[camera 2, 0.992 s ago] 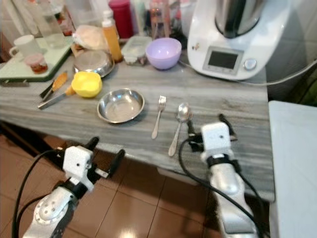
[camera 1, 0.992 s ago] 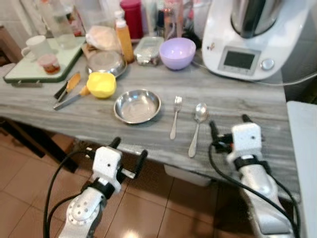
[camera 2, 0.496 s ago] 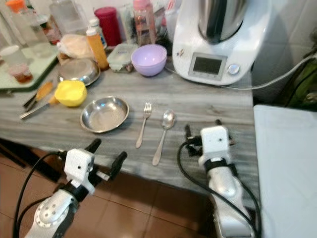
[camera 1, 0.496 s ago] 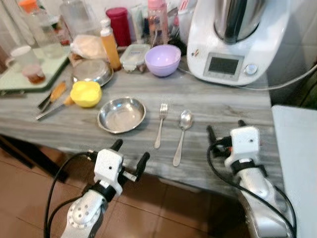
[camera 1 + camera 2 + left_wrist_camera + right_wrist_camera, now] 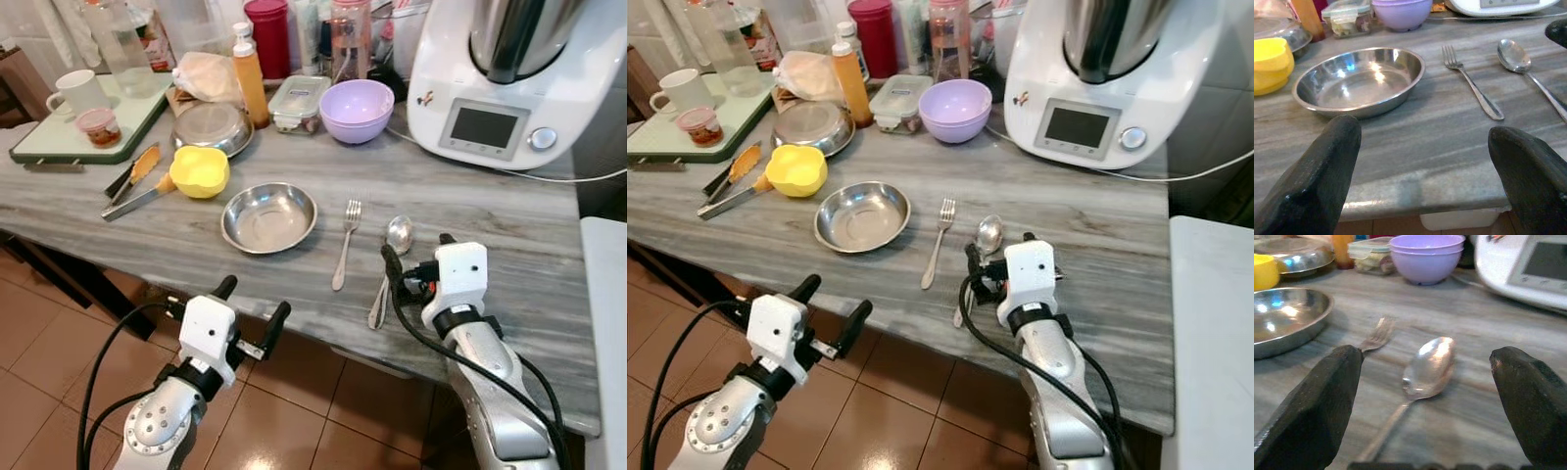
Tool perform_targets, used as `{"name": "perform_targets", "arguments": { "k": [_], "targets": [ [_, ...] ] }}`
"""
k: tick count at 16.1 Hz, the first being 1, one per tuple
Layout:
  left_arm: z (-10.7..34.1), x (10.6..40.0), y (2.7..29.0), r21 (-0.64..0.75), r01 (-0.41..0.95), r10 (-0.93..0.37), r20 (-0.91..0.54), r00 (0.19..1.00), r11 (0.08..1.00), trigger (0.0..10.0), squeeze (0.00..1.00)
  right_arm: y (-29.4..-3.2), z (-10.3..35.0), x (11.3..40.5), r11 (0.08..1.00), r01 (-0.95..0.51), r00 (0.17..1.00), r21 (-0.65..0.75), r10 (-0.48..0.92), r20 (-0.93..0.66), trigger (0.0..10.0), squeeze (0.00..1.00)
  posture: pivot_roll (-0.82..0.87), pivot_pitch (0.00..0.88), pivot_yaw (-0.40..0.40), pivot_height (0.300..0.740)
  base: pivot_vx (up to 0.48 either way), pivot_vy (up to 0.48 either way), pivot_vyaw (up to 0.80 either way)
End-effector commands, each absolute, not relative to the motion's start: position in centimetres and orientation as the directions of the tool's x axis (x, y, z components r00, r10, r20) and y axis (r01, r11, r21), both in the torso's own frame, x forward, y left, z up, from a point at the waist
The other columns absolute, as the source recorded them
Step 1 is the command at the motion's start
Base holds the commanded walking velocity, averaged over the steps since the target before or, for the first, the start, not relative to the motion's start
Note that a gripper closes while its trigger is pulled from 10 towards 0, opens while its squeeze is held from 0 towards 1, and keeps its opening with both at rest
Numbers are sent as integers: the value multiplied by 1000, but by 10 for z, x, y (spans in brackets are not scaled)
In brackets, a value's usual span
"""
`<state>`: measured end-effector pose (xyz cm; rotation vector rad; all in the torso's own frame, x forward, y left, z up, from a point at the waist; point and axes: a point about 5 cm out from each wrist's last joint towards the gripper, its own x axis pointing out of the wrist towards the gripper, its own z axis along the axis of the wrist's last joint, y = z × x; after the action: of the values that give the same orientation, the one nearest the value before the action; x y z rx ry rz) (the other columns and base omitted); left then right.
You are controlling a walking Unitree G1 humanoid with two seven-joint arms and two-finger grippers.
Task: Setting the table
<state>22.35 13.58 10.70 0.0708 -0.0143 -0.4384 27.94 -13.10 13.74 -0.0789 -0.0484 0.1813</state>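
Both grippers spread wide: right gripper [image 5: 419, 257] straddles spoon [image 5: 1429, 363]; left gripper [image 5: 251, 305] in front of counter edge [image 5: 1415, 188].

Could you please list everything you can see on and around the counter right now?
counter: one, grey wood-grain, across the scene
steel bowl: one, silver, counter's middle
fork: one, silver, right of the steel bowl
spoon: one, silver, right of the fork
yellow bowl: one, left of the steel bowl
purple bowls: two, stacked, near the back
kitchen machine: one, white, back right
orange bottle: one, back
tray: one, green-rimmed, far left
mug: one, white, on the tray
left hand: black fingers open, in front of the counter's edge
right hand: black fingers open, over the spoon's handle
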Motion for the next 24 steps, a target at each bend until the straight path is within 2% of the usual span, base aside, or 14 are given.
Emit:
{"name": "perform_targets", "arguments": {
  "k": [1, 8, 9, 10, 11, 12, 13, 14, 15, 24],
  "targets": [
    [109, 221, 138, 78, 427, -427, -7, 904, 901, 10000, 0, -124, 137, 279, 976, -209, 977, -66, 211, 25, 10000, 0, -127, 156, 94, 740, 0, 0, 0],
    [106, 220, 139, 70, 426, -426, -16, 904, 902, 10000, 0, -129, 121, 280, 987, -157, 983, 14, 158, -92, 10000, 0, -122, 152, 95, 740, 0, 0, 0],
    [106, 221, 139, 71, 427, -427, -17, 904, 902, 10000, 0, -128, 120, 281, 987, -156, 982, 26, 158, -105, 7059, 0, -122, 152, 95, 740, 0, 0, 0],
    [106, 221, 139, 72, 429, -429, -17, 903, 901, 10000, 0, -127, 119, 282, 987, -152, 981, 44, 156, -116, 2471, 0, -121, 151, 98, 740, 0, 0, 0],
    [105, 221, 139, 71, 431, -431, -17, 902, 900, 10000, 0, -126, 119, 284, 987, -148, 980, 55, 154, -124, 980, 0, -121, 151, 97, 740, 0, 0, 0],
    [105, 222, 139, 71, 431, -431, -17, 902, 899, 10000, 0, -125, 120, 286, 987, -147, 980, 66, 154, -126, 1098, 0, -121, 151, 97, 740, 0, 0, 0],
    [105, 222, 139, 70, 431, -431, -17, 902, 899, 10000, 0, -124, 121, 288, 987, -148, 980, 69, 156, -123, 2392, 0, -122, 151, 97, 740, 0, 0, 0],
    [105, 222, 139, 68, 431, -431, -18, 902, 900, 10000, 0, -122, 123, 291, 985, -153, 980, 75, 162, -120, 3098, 0, -123, 151, 97, 740, 0, 0, 0],
    [105, 222, 138, 67, 431, -431, -17, 902, 900, 10000, 0, -120, 124, 293, 985, -156, 979, 80, 165, -122, 3373, 0, -123, 151, 97, 740, 0, 0, 0],
    [112, 220, 135, 67, 431, -431, -10, 902, 900, 10000, 0, -119, 112, 290, 986, -129, 964, 110, 150, -221, 3882, 0, -111, 149, 93, 740, 0, 0, 0]
  ]
}}
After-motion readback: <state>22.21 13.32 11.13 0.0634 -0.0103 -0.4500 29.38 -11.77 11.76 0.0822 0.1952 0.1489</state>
